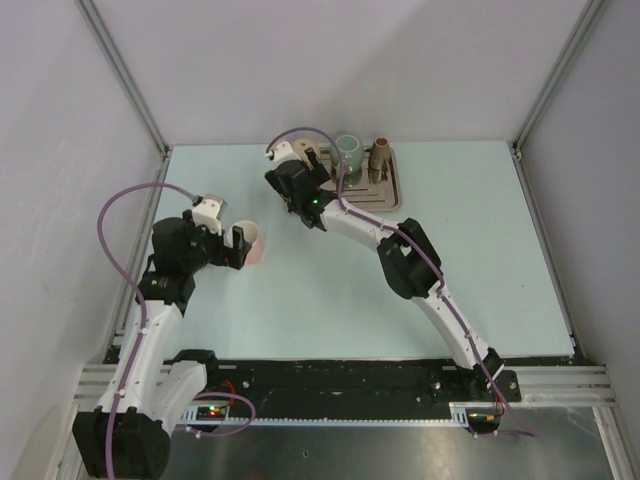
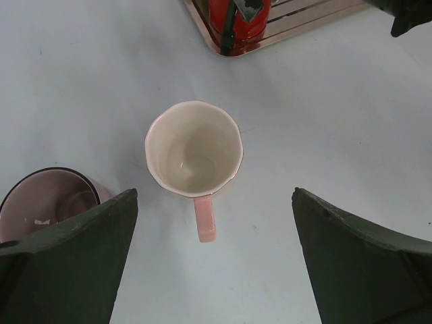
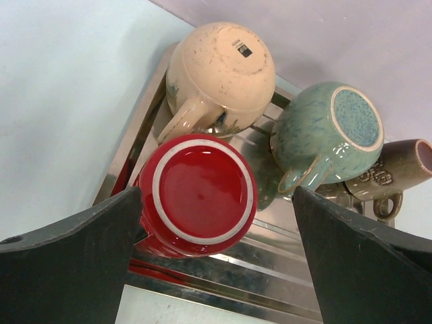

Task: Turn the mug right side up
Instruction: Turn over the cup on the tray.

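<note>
Left wrist view leaves you several partial things. A glossy dark mauve cup (image 2: 44,196) at lower left sits half behind one finger of the left gripper (image 2: 214,199), so you cannot tell whether it has a handle. Along the top edge a glossy red ceramic mug (image 2: 219,17) is cropped to a sliver, and only one corner of the shiny ribbed metal tray (image 2: 304,23) under it shows.

What you can read well is the pale pink ceramic mug (image 2: 194,152). It stands right side up on the pale blue counter (image 2: 351,121), its cream inside facing the camera and its handle pointing back towards the camera. It sits between the widely spread fingers and touches neither.

Right wrist view shows the right gripper (image 3: 217,192) spread just as wide. The red ceramic mug lies between its fingers, upside down on the tray with its base facing up and its handle hidden. Whether the fingers touch it you cannot tell.

Beside it stand a cream mug (image 3: 219,67) and a speckled green mug (image 3: 327,131), both upside down. A brown mug (image 3: 398,165) is cut by the frame edge and partly behind the green one, so its pose is hard to make out.

From the top external view, the right arm (image 1: 400,255) covers the red and cream mugs.
</note>
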`<control>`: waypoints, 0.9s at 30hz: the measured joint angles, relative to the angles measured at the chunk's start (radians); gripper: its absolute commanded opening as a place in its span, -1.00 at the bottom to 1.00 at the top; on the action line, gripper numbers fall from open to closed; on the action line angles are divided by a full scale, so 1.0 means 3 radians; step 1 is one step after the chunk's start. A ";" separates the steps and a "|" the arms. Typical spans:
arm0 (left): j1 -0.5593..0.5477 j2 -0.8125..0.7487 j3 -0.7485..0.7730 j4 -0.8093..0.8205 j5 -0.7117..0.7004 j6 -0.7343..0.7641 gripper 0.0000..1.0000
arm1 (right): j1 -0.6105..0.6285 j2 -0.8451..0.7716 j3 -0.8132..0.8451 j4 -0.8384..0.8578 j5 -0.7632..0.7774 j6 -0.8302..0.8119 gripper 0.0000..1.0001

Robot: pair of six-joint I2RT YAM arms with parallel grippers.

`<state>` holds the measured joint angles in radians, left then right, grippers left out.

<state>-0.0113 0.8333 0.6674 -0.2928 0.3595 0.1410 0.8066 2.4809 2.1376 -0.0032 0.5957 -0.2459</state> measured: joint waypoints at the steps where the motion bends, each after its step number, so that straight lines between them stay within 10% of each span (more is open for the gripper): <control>1: 0.0000 -0.0001 0.0000 0.0000 0.0000 0.0000 0.99 | 0.0000 0.0011 0.0000 0.0004 0.0010 -0.0009 0.99; 27: 0.0000 -0.0055 -0.0020 0.0072 0.0005 0.0000 0.99 | 0.0010 0.0053 -0.0051 -0.0187 0.0057 0.0085 0.99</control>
<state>-0.0113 0.8169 0.6613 -0.2710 0.3611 0.1410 0.8097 2.4969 2.1223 -0.0593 0.6128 -0.2203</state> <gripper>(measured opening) 0.996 0.993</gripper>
